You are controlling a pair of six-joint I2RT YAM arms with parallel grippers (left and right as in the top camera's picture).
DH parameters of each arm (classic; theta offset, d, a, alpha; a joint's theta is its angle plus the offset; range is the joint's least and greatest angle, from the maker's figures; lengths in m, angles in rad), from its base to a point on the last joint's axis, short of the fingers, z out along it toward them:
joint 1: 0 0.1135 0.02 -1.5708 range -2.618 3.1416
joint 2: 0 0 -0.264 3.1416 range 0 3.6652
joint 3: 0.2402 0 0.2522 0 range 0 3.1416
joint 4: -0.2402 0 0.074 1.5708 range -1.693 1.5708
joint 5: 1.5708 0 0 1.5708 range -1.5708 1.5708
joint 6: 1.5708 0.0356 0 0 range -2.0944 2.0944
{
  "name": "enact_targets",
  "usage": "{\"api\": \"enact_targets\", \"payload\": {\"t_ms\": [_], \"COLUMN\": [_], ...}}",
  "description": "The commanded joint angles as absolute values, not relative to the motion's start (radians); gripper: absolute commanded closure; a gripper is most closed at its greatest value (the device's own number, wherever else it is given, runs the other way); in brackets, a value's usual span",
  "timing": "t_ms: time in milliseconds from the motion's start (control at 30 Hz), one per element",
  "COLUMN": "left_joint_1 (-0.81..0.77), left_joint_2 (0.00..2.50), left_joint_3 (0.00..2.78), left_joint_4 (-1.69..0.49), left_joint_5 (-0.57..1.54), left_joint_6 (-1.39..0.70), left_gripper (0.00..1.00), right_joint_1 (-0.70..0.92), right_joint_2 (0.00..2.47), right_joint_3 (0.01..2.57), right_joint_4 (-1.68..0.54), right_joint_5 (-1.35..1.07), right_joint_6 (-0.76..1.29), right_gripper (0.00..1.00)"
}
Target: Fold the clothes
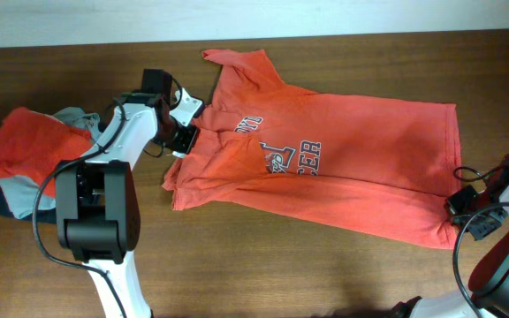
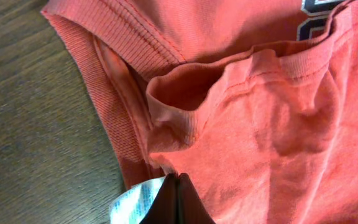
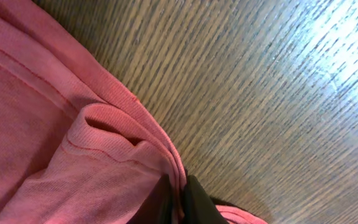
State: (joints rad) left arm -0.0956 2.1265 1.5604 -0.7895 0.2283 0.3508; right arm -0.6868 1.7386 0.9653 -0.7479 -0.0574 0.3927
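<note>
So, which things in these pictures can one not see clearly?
1. Overhead: the lettering on the T-shirt is too small to read, and a fold covers part of it.
2. Overhead: the left arm hides part of the clothes pile, so its pieces cannot be counted.
3. Left wrist: the neck tag is blurred and cut off by the bottom edge.

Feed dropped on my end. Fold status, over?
Left gripper shut on T-shirt collar. Right gripper shut on its hem corner. T-shirt lying partly folded on table. Garment pile apart from it, beside left arm.
</note>
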Motion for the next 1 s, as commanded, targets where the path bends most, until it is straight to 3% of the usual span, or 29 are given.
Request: {"api": "enact_targets", "payload": {"t_ms": [0,367,967], "left_joint_1": [-0.103,-0.171,-0.205], "left_joint_2": [2.129,2.111,2.128], "left_joint_3": [1.614,1.808,1.807], "left_joint_4": [-0.831,-0.883,-0.669], "left_joint_5": [0.248,0.268,0.292], "left_joint_6": [0.353,0.395,0.398], "left_gripper": [1.0,1.0,1.0], "right_joint_1": [-0.695,-0.695,-0.695], "right_joint_2": [1.749,1.749,1.749], "right_joint_3": [0.981,0.981,0.981], "right_joint_4": [-0.745,-0.745,-0.745], "right_joint_5": [-0.068,-0.068,-0.068], "right_joint_6": [0.402,0.402,0.402], "right_gripper": [0.89,0.88,0.88]}}
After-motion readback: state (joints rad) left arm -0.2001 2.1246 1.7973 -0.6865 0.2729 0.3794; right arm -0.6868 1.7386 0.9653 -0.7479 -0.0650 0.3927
